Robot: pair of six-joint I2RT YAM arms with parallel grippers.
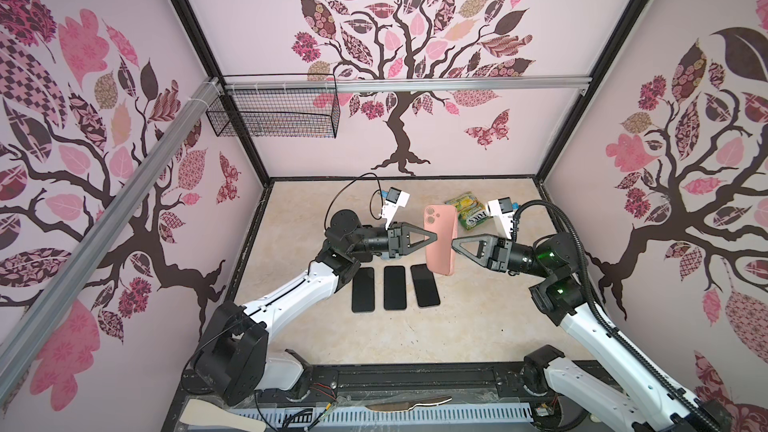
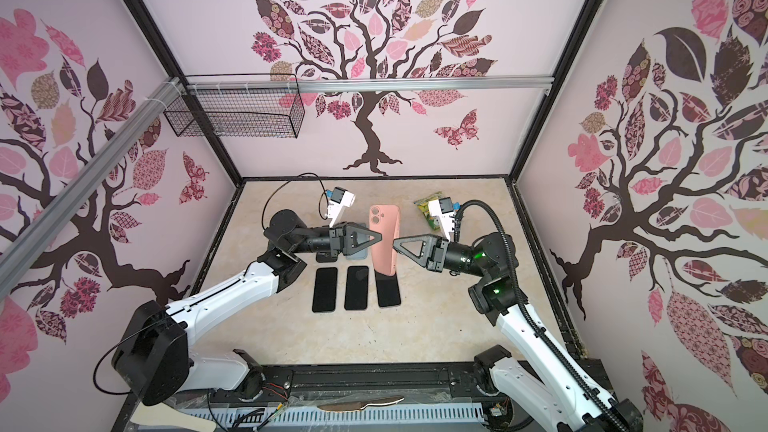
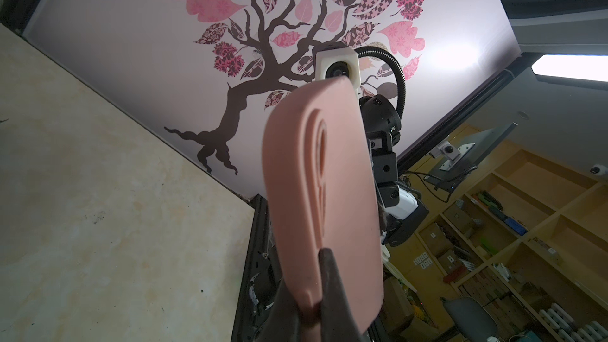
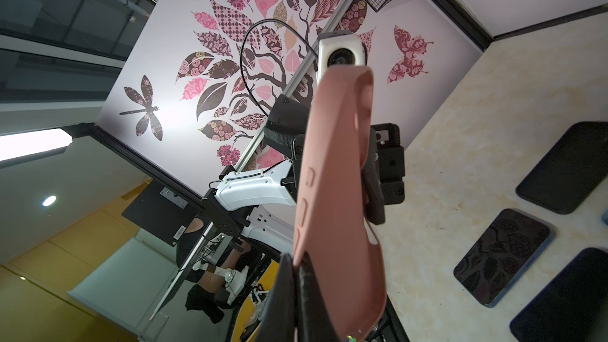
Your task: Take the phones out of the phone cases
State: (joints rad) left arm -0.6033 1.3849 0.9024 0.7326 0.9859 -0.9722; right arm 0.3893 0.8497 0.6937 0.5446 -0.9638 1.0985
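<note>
I'm holding the salmon-pink soft silicone phone case [image 1: 441, 226] above the beige tabletop [image 1: 478, 326], about midway between its left and right edges. Its long axis runs from far edge to near edge, with the camera cutout at the far end. My left gripper [image 1: 434, 238] is pinched on the case's left long edge and my right gripper [image 1: 454, 242] on the opposite edge, both crosswise to that axis. No phone sits inside. Three dark slab phones [image 1: 394, 288] lie flat towards the near edge.
</note>
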